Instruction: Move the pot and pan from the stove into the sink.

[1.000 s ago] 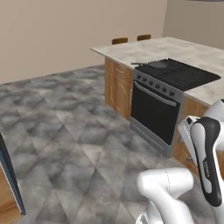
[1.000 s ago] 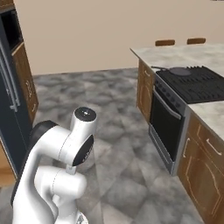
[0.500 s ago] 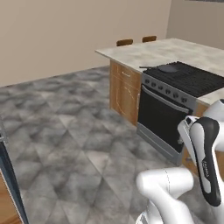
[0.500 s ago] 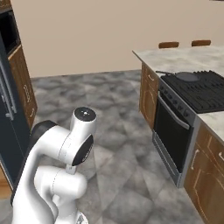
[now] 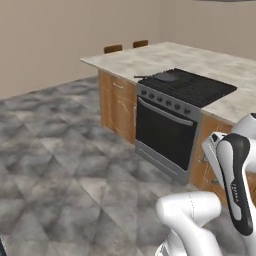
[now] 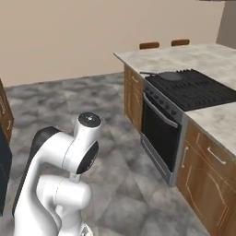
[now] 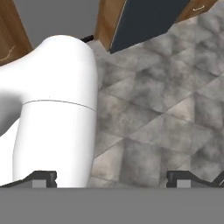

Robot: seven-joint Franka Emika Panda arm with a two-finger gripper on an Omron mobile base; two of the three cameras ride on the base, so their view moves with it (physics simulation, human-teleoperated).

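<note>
One shallow round dark-grey frying pan (image 5: 165, 77) with a long thin black handle sits on the far left corner of the black gas cooktop stove (image 5: 192, 86); same pan (image 6: 170, 76) in the right base view, handle pointing left toward the desk edge. Stove (image 6: 196, 87) has ridged grates, a row of round knobs on its grey front, and a black oven door with a grey bar handle. It's set into a pale marble-topped desk (image 5: 150, 57) with brown wooden cabinets below. Two brown chair backs (image 6: 150, 45) poke up behind the far edge of the desk. My claw (image 7: 111, 177) is spread wide, holding nothing, fingertips (image 7: 41, 178) over grey stone-tile floor (image 7: 166, 109), well away from the stove. Dark blue-grey panel (image 7: 148, 17) between wooden cabinets at the top of the hand view.
</note>
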